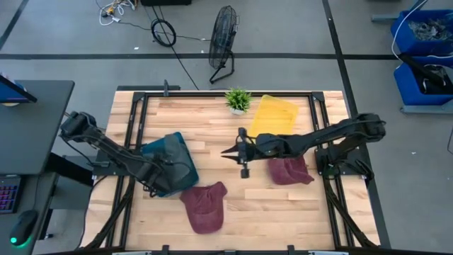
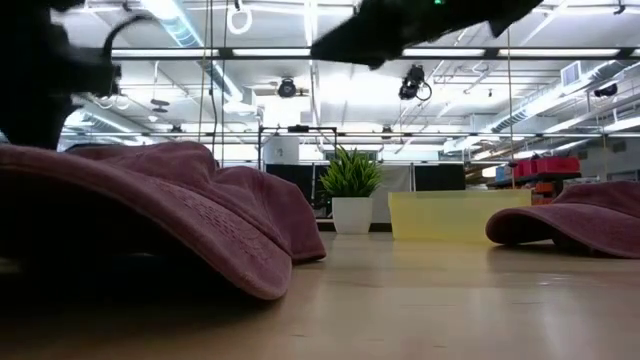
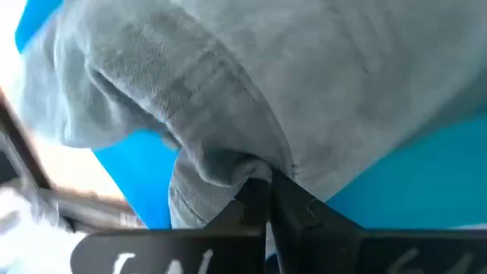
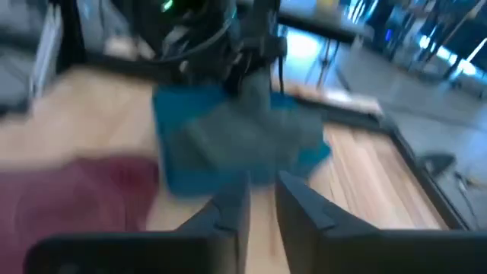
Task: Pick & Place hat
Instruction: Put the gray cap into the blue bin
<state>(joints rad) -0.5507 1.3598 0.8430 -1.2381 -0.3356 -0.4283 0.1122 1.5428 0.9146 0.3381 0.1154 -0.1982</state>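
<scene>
A grey hat (image 1: pixel 172 161) lies on a blue bin (image 1: pixel 185 145) at the table's left. My left gripper (image 1: pixel 161 177) is shut on the hat at its near side; the wrist view shows the grey cloth (image 3: pixel 228 91) over the blue bin (image 3: pixel 426 167). My right gripper (image 1: pixel 237 154) hangs nearly shut and empty above the table's middle, to the right of the blue bin; its wrist view (image 4: pixel 262 205) looks toward the grey hat (image 4: pixel 243 137). One maroon hat (image 1: pixel 205 207) rests on the table near the front edge, another (image 1: pixel 289 171) under my right arm. My left gripper pinches a bunched fold of the grey hat's cloth (image 3: pixel 240 169) between its two shut fingers (image 3: pixel 293 205). The cloth spreads out from the fingertips over the blue bin. Whether the hat is lifted off the bin, I cannot tell.
A yellow bin (image 1: pixel 273 115) and a small potted plant (image 1: pixel 238 100) stand at the table's far side; both show in the low view, bin (image 2: pixel 455 215) and plant (image 2: pixel 350 190). Bare wood lies between the two maroon hats.
</scene>
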